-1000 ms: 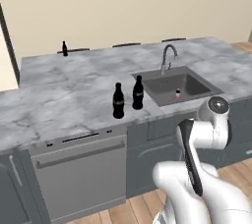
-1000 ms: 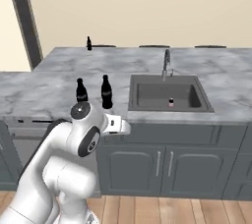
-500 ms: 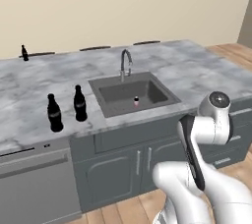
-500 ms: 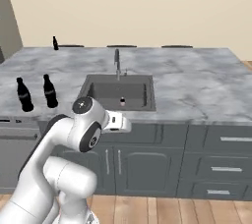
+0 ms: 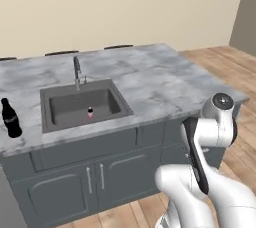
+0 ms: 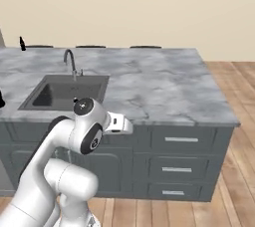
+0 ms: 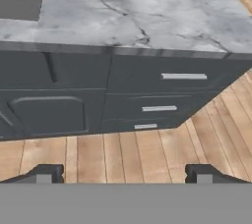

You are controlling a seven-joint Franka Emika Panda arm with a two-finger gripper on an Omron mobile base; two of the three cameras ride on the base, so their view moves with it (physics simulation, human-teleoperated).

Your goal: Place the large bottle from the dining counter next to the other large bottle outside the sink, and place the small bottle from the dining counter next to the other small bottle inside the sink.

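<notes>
Bottles were in two places: a big dark bottle stood on the marble counter left of the sink, and a tiny bottle stood inside the sink. The gripper had its fingers wide apart, holding nothing, facing the grey drawers.

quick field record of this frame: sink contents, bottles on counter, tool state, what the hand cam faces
sink: small bottle standing inside, faucet at back rim
counter: large dark bottle left of sink; another dark bottle at far back edge
tool: open, empty
hand view faces: drawer fronts, wood floor
</notes>
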